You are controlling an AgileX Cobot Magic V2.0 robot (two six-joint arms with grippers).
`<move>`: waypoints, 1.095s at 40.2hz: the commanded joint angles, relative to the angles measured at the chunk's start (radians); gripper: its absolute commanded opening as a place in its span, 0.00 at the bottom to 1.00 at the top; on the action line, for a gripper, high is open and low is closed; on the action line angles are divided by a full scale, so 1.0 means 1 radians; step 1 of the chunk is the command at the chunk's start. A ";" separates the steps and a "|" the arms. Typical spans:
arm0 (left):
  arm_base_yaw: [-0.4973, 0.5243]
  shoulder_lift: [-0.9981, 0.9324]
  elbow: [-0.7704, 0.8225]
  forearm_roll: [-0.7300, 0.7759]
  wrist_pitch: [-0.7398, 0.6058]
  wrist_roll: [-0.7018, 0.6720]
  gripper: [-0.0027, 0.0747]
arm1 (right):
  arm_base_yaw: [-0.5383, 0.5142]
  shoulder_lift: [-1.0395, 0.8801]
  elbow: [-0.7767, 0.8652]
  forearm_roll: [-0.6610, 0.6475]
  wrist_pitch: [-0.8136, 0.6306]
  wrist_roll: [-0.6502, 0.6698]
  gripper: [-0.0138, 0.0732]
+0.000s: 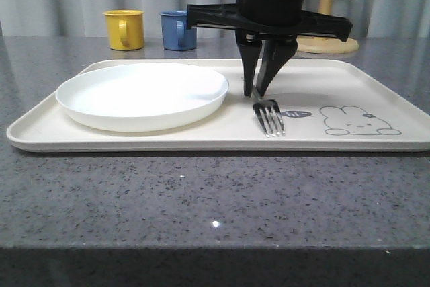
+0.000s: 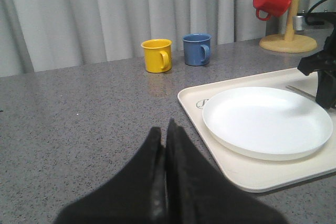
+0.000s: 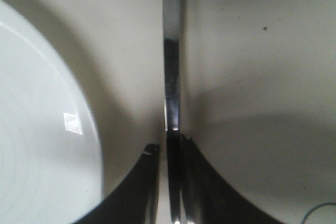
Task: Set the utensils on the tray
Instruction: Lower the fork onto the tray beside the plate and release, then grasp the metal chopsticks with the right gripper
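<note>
The cream tray [image 1: 349, 75] lies across the table with a rabbit drawing at its right. A round white plate [image 1: 141, 95] rests on its left half. A silver fork [image 1: 269, 117] lies on the tray just right of the plate, tines toward the front. My right gripper [image 1: 254, 92] points down over the fork's handle [image 3: 172, 51], fingers slightly apart, with a thin gap on one side of the handle. My left gripper [image 2: 165, 127] is shut with nothing in it, over the bare table left of the tray [image 2: 231, 174] and plate [image 2: 265, 119].
A yellow cup [image 1: 125, 29] and a blue cup [image 1: 178, 29] stand behind the tray. A wooden mug stand [image 2: 286, 40] with a red cup [image 2: 272, 1] is at the back right. Grey speckled tabletop [image 1: 201, 199] extends in front.
</note>
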 commanded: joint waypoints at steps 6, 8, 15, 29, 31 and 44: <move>0.001 0.012 -0.023 -0.010 -0.083 -0.007 0.01 | 0.000 -0.047 -0.040 -0.006 -0.002 -0.001 0.41; 0.001 0.012 -0.023 -0.010 -0.083 -0.007 0.01 | 0.000 -0.049 -0.055 -0.007 0.012 -0.001 0.41; 0.001 0.012 -0.023 -0.010 -0.083 -0.007 0.01 | 0.000 -0.091 -0.125 -0.051 0.087 -0.001 0.41; 0.001 0.012 -0.023 -0.010 -0.083 -0.007 0.01 | -0.105 -0.231 -0.182 -0.071 0.250 -0.232 0.41; 0.001 0.012 -0.023 -0.010 -0.083 -0.007 0.01 | -0.137 -0.245 -0.182 -0.071 0.275 -0.262 0.41; 0.001 0.012 -0.023 -0.010 -0.083 -0.007 0.01 | -0.392 -0.407 0.009 -0.069 0.283 -0.394 0.46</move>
